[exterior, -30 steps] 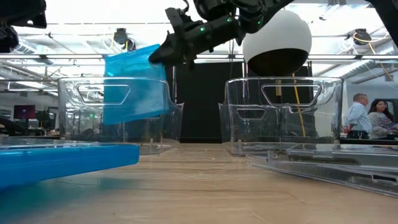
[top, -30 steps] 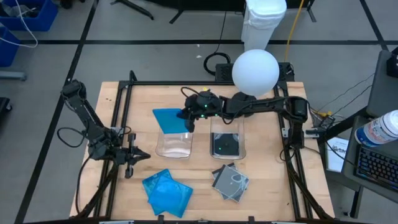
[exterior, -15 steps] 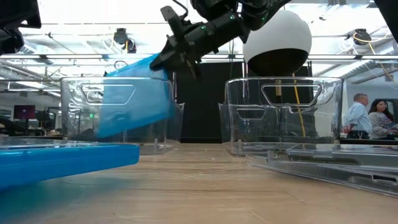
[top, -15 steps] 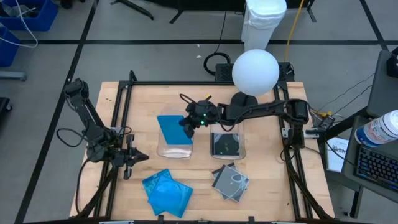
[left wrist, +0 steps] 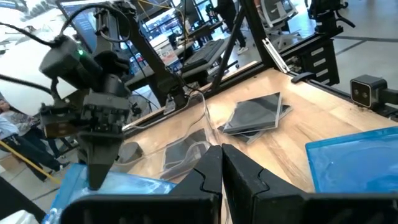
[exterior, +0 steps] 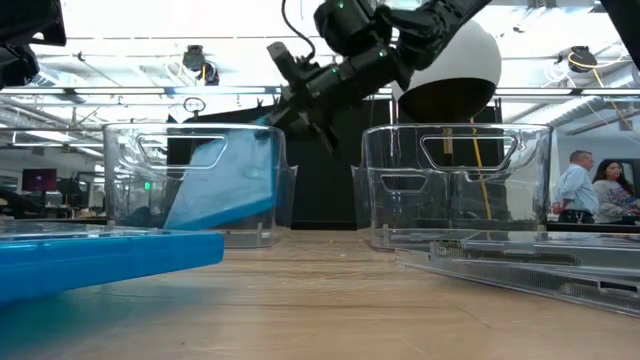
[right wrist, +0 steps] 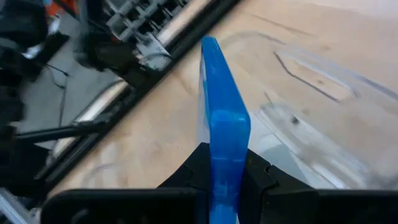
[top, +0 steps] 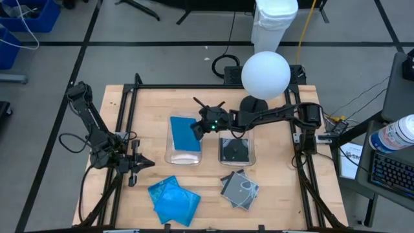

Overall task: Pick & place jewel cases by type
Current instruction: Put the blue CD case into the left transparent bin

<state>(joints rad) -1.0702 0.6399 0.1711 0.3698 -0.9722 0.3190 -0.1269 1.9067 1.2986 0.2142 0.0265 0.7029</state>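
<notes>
From above, the right gripper (top: 196, 128) has moved the blue case (top: 183, 134) over the left bin (top: 184, 155), pinching its edge. From the side, the case has dropped inside that bin, tilted, nearly sorted. The left gripper (top: 137, 163) waits beside the bin, closed and empty.

Grey floor (top: 52, 71) with black lines around wood table (top: 272, 200). White bin (top: 275, 22) behind table. Blue crates (top: 19, 26) far corner. Two people (exterior: 590, 190) beyond table. Ceiling lights (exterior: 200, 60).
</notes>
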